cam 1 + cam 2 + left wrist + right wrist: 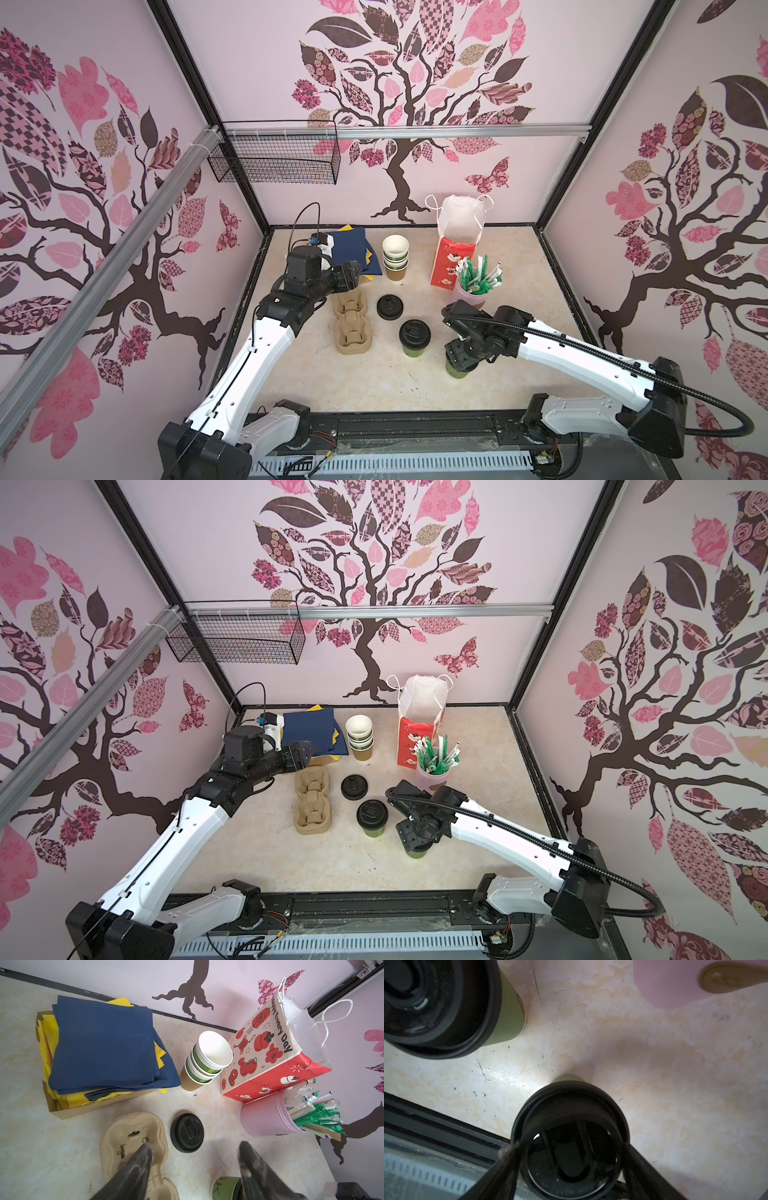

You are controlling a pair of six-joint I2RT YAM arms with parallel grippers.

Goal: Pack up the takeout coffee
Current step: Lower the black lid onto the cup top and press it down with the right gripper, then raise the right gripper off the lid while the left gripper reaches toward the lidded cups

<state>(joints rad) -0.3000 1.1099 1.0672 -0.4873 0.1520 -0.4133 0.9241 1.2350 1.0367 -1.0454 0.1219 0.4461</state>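
Note:
Two takeout coffee cups stand near the table's middle, green with black sip lids. One cup (414,338) (372,817) stands free; its lid fills a corner of the right wrist view (436,1005). The other cup (457,371) (417,852) sits under my right gripper (459,359) (569,1148), which points straight down. Its jaws stand wide, one finger on each side of the black lid (571,1126), close against the rim. My left gripper (353,269) (195,1147) hovers open and holding nothing above the far end of the brown pulp cup carrier (351,322) (133,1138).
A loose black lid (390,306) lies beside the carrier. Behind it stand nested empty cups (395,257), a red-and-white paper bag (457,245) and a pink pot of straws (478,282). Blue and yellow napkins (353,249) lie in a tray. A wire basket (274,158) hangs on the wall.

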